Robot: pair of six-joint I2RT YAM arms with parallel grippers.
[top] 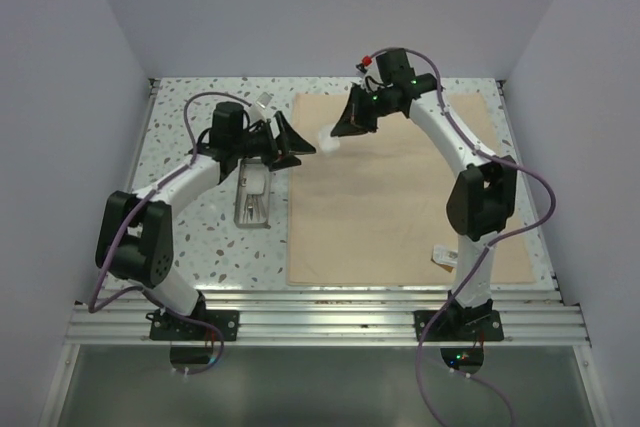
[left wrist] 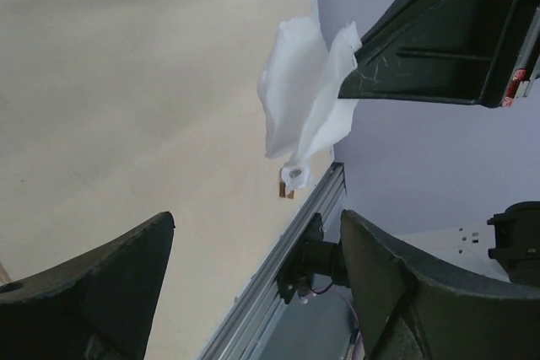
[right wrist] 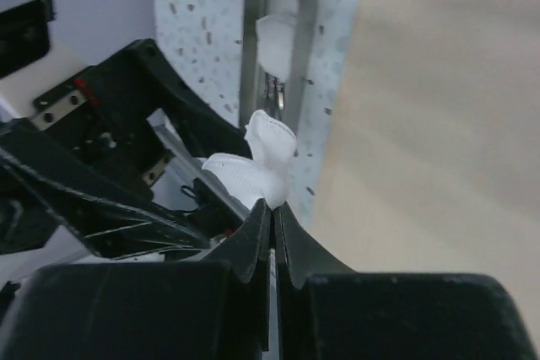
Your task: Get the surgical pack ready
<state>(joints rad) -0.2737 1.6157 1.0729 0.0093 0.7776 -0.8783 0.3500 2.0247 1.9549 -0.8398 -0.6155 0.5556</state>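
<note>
Robot lab cell: plain enclosure walls (top: 60, 97), speckled tabletop (top: 200, 242), aluminium mounting rail (top: 320, 319).

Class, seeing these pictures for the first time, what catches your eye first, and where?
A crumpled white gauze square dangles from the shut right gripper, above the far left corner of the tan cloth sheet. The left gripper gapes open close beside it, over the speckled table where the grey metal tray lies.

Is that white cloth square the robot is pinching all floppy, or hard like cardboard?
Probably floppy: the thin white gauze square hangs crumpled and folded from the right gripper, which pinches just one edge. It looks very light, so it may flutter. It is unlikely to roll or break.
</note>
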